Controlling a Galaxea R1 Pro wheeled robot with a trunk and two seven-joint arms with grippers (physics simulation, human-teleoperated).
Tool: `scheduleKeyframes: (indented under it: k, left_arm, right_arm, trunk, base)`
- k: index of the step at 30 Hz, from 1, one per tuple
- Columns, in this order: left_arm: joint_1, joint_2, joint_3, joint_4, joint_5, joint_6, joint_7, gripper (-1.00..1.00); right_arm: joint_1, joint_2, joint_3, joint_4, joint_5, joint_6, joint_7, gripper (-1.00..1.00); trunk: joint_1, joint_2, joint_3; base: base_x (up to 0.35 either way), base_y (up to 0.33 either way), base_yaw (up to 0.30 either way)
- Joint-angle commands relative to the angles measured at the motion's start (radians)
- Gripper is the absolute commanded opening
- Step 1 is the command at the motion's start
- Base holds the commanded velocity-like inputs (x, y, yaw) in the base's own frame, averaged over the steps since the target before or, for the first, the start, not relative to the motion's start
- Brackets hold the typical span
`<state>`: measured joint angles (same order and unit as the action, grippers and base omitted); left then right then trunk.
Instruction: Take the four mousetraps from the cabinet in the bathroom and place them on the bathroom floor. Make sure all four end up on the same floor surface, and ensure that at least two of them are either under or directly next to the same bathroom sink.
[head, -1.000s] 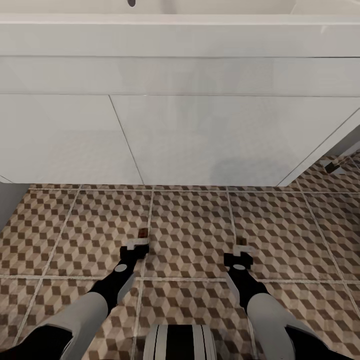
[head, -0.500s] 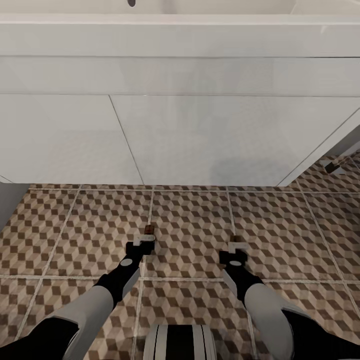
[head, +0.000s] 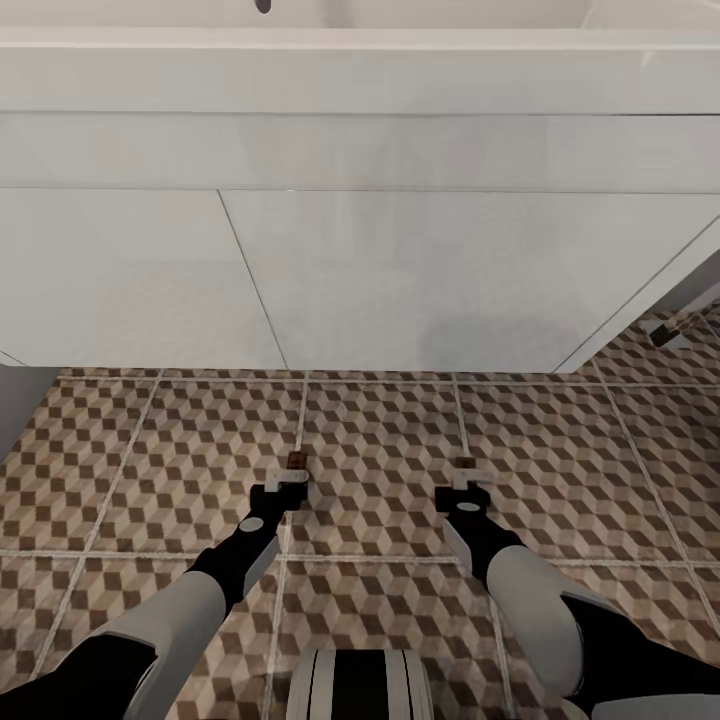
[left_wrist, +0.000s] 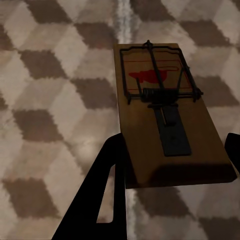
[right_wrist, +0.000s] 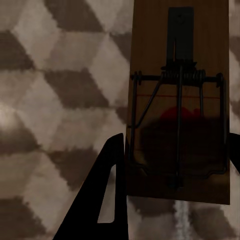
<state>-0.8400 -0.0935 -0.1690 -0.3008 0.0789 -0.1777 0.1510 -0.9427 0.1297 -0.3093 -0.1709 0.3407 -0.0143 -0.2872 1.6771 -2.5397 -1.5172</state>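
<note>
Down over the patterned floor tiles (head: 380, 470), in front of the white sink unit (head: 400, 280), both arms reach low with a mousetrap pinched in each gripper. From the left wrist, the left gripper (left_wrist: 170, 172) clasps a wooden trap (left_wrist: 167, 120) by its near end, above a grout line. The right gripper (right_wrist: 172, 165) grips the other trap (right_wrist: 180, 90) the same way.
</note>
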Motion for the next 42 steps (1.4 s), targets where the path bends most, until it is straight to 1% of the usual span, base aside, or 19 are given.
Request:
scheduleKeyframes:
  k: [1, 7, 10, 11, 14, 16, 21, 25, 29, 33, 42]
  left_arm:
    - [-0.001, 0.0, -0.008, 0.001, 0.008, -0.004, 0.008, -1.0]
    - [-0.001, -0.004, -0.004, -0.007, 0.014, -0.005, 0.014, -1.0]
    - [-0.001, -0.014, -0.004, -0.011, 0.017, 0.0, 0.021, -1.0]
    - [-0.001, -0.024, -0.004, -0.012, 0.019, 0.003, 0.024, -1.0]
    - [-0.001, -0.036, -0.004, -0.012, 0.019, 0.008, 0.03, -1.0]
    - [-0.001, -0.04, -0.004, -0.011, 0.022, 0.01, 0.037, -1.0]
    - [-0.001, -0.043, -0.002, -0.01, 0.023, 0.012, 0.045, -1.0]
    - [0.0, -0.044, -0.002, -0.01, 0.024, 0.011, 0.069, -1.0]
    - [-0.001, -0.046, -0.004, -0.011, 0.022, 0.011, 0.096, -1.0]
    - [-0.001, -0.046, -0.004, -0.015, 0.021, 0.01, 0.103, -1.0]
    - [-0.001, -0.045, -0.004, -0.017, 0.021, 0.005, 0.106, -1.0]
  right_arm:
    - [-0.001, 0.001, -0.008, 0.0, 0.008, 0.001, -0.001, -1.0]
    - [-0.002, 0.006, -0.008, -0.001, 0.011, 0.044, -0.002, -1.0]
    - [-0.002, 0.008, -0.008, -0.005, 0.011, 0.054, -0.004, -1.0]
    - [-0.002, 0.008, -0.008, -0.007, 0.011, 0.057, -0.006, -1.0]
    - [-0.002, 0.008, -0.009, -0.01, 0.01, 0.06, -0.009, -1.0]
    - [-0.002, 0.008, -0.009, -0.011, 0.01, 0.061, -0.01, -1.0]
    - [-0.002, 0.009, -0.01, -0.015, 0.01, 0.068, -0.012, -1.0]
    - [-0.002, 0.009, -0.01, -0.018, 0.01, 0.088, -0.013, -1.0]
    - [-0.002, 0.01, -0.01, -0.019, 0.009, 0.094, -0.013, -1.0]
    - [-0.002, 0.011, -0.01, -0.019, 0.009, 0.093, -0.013, -1.0]
    - [-0.002, 0.013, -0.009, -0.019, 0.009, 0.09, -0.012, -1.0]
  trunk:
    - [0.0, 0.0, -0.001]
    - [0.0, 0.0, -0.001]
    - [0.0, 0.0, -0.001]
    - [0.0, 0.0, -0.001]
    - [0.0, 0.0, -0.001]
    - [0.0, 0.0, -0.001]
    - [0.0, 0.0, -0.001]
    - [0.0, 0.0, -0.001]
    - [0.002, -0.001, -0.016]
    - [0.003, -0.002, -0.031]
    - [0.003, -0.002, -0.031]
  base:
    - [0.0, 0.0, 0.0]
    - [0.0, 0.0, 0.0]
    - [0.0, 0.0, 0.0]
    - [0.0, 0.0, 0.0]
    - [0.0, 0.0, 0.0]
    - [0.0, 0.0, 0.0]
    - [0.0, 0.0, 0.0]
    - [0.0, 0.0, 0.0]
    - [0.0, 0.0, 0.0]
    - [0.0, 0.0, 0.0]
    - [0.0, 0.0, 0.0]
